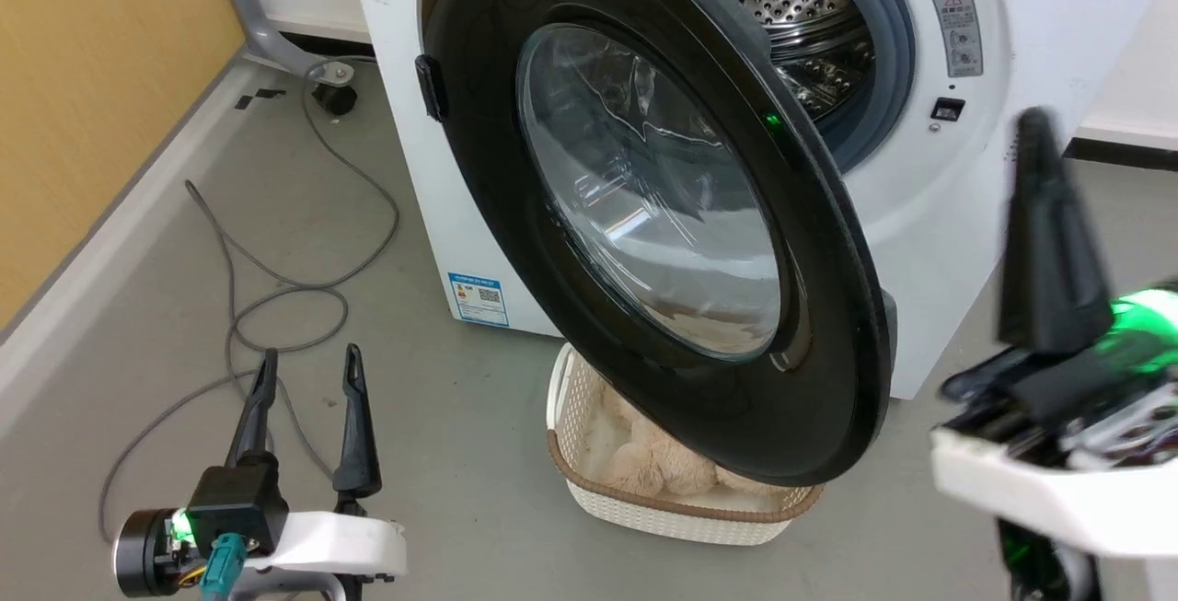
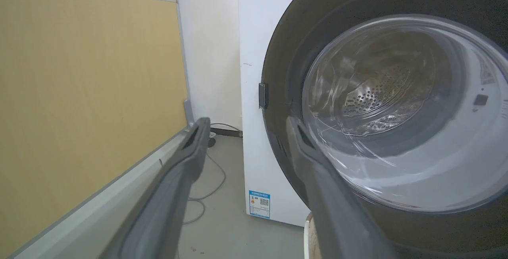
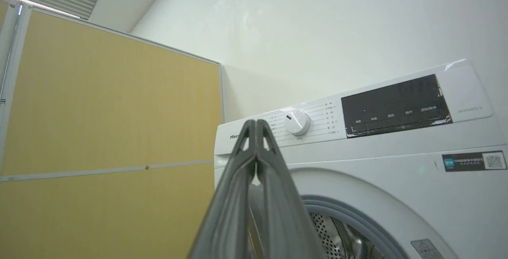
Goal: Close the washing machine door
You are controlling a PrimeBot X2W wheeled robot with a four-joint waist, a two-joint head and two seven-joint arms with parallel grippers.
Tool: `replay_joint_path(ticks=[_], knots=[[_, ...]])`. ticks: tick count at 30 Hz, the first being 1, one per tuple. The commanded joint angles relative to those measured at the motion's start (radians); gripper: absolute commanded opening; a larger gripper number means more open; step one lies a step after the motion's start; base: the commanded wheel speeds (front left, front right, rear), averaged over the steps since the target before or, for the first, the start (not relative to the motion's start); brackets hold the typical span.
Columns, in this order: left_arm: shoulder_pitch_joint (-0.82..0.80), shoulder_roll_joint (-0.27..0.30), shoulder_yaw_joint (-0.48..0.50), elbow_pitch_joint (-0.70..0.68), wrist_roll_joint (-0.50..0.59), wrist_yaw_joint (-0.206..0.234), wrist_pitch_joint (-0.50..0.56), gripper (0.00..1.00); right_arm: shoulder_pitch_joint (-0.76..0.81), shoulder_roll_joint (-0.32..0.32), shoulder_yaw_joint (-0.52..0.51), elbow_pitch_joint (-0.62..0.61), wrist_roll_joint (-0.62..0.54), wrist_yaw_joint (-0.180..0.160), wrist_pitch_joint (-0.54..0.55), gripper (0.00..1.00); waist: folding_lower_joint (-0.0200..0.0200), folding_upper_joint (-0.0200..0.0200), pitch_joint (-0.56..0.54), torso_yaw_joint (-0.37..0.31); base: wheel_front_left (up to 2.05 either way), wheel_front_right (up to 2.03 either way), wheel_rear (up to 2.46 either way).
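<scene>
Black door [image 1: 649, 205] stands ajar, free edge just left of your right gripper [image 1: 1038, 136], fingers pressed together, empty. Left gripper [image 1: 310, 357] spread, low, well left. Washer [image 1: 920, 260] beyond; your closing push all left to do.

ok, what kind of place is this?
Probably a lab or test room rather than a home laundry: the washing machine stands on bare grey floor beside a yellow office partition, with a loose cable trailing across it.
</scene>
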Motion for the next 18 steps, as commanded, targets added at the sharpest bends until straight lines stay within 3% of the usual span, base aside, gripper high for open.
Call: replay_joint_path(ticks=[1, 11, 18], knots=[[0.013, -0.006, 0.007, 0.006, 0.009, -0.008, -0.005, 1.00, -0.011, -0.029, 0.047, -0.012, 0.019, 0.001, -0.004, 0.00, 0.0001, 0.0000, -0.002, 0.002, 0.00, 0.00, 0.00], [0.018, -0.032, 0.046, 0.014, 0.026, -0.021, -0.005, 1.00, 0.005, -0.202, 0.366, 0.076, -0.005, 0.001, -0.004, 0.00, 0.0001, 0.0000, -0.003, -0.010, 0.00, 0.00, 0.00], [0.013, -0.042, 0.051, 0.005, 0.041, -0.027, -0.005, 1.00, 0.053, -0.254, 0.438, 0.255, -0.049, 0.001, -0.004, 0.00, 0.0001, 0.0000, 0.007, -0.019, 0.00, 0.00, 0.00]])
